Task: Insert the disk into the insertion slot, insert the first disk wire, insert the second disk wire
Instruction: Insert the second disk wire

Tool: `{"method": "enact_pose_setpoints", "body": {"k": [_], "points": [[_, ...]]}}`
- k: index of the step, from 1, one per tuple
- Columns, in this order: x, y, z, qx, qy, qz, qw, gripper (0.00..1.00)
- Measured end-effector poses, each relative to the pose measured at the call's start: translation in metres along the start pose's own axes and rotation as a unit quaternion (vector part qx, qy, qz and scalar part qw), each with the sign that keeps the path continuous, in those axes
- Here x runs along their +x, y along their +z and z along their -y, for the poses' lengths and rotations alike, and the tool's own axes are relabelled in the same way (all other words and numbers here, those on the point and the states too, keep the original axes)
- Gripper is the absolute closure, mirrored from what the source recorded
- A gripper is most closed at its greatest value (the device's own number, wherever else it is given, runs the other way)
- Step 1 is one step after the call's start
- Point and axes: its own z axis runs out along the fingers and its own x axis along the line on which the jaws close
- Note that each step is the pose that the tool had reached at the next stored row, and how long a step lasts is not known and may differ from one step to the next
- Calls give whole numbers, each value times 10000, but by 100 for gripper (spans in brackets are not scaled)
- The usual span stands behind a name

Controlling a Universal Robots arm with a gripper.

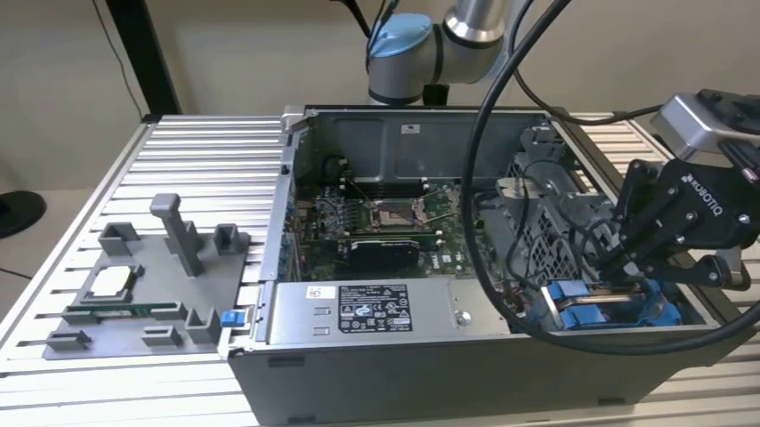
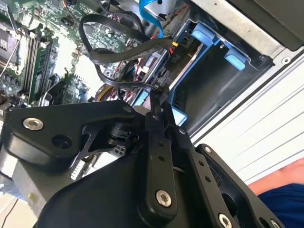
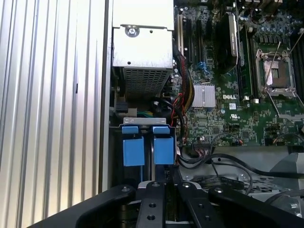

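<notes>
Jaws of the gripper (image 2: 159, 95) are pinched tight on a black wire (image 2: 118, 54), right at its plug end. Straight ahead of the jaws, very near, sits the insertion slot (image 2: 209, 71) with its blue rails. The disk (image 3: 152, 147) lies inside that slot, long side running away from the jaws. The plug points at the disk's back edge.

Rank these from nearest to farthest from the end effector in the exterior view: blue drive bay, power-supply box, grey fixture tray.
1. Blue drive bay, directly beneath the end effector.
2. Power-supply box, along the case's front edge.
3. Grey fixture tray, outside the case, at the exterior view's left.
</notes>
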Motion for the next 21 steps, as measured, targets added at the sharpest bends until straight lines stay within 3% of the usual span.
{"method": "enact_pose_setpoints", "body": {"k": [21], "points": [[-7, 70, 66, 0, 0, 3, 10000, 100]]}}
